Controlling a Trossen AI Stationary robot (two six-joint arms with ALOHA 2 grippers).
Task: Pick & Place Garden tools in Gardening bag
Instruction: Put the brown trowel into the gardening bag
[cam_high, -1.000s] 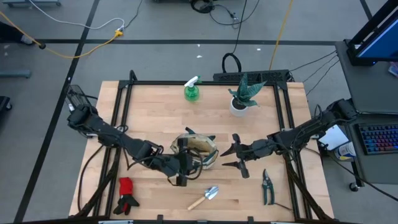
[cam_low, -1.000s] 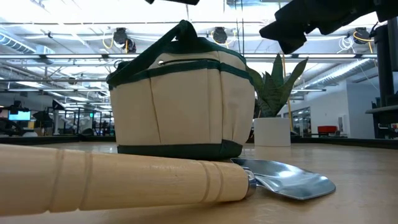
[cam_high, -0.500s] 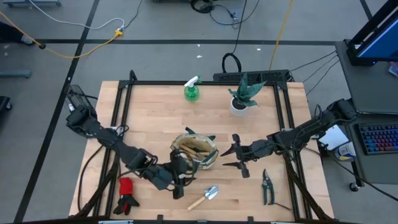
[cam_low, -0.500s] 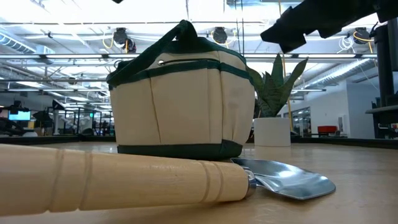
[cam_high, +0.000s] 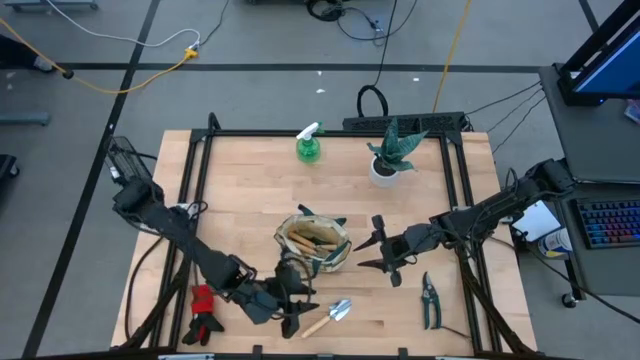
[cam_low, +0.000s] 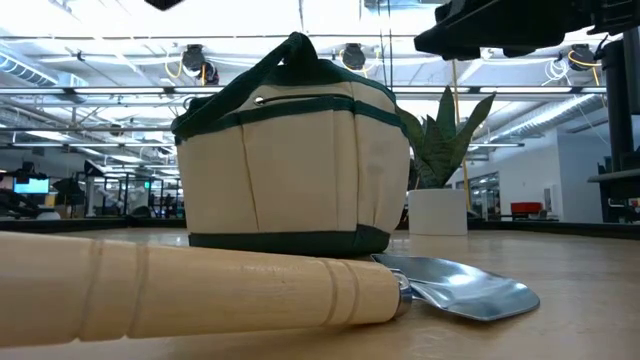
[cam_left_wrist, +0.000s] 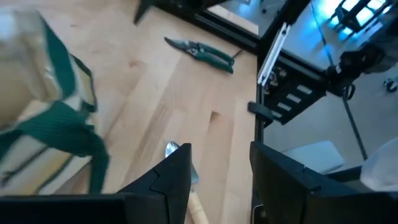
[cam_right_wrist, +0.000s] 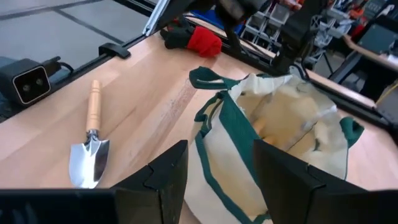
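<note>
Fig.: bench w/ gardening bag (cam_high: 314, 245) at centre, seen from above. I have the left gripper (cam_high: 290, 312) well above the table near the front edge, just beside the trowel (cam_high: 330, 317); a second ago it was at the bag's rim, half a second ago between bag and trowel, so the arm has swung away from the bag toward the next tool. In the left wrist view its fingers (cam_left_wrist: 168, 180) stand apart, nothing between them, w/ the trowel blade (cam_left_wrist: 177, 151) showing in the gap. Wooden handles are visible inside the bag, so at least one tool is probably in already, tho the overhead view is too coarse to say which.

Right gripper (cam_high: 378, 252) hangs just right of the bag, turned somewhat but not moved away over the last second; fingers apart, empty, per the right wrist view, which looks onto the bag's (cam_right_wrist: 273, 124) open mouth.

Still out on the table (cam_high: 240, 180): trowel, pruning shears (cam_high: 430, 298) near the front right, spray bottle (cam_high: 309, 145) at the back, red-and-black gloves (cam_high: 205, 312) front left. Potted plant (cam_high: 388, 152) stays put, not part of the job.

Reading: next step is a trowel pick by the left arm; I judge the task well short of done, approx. four items left.
</note>
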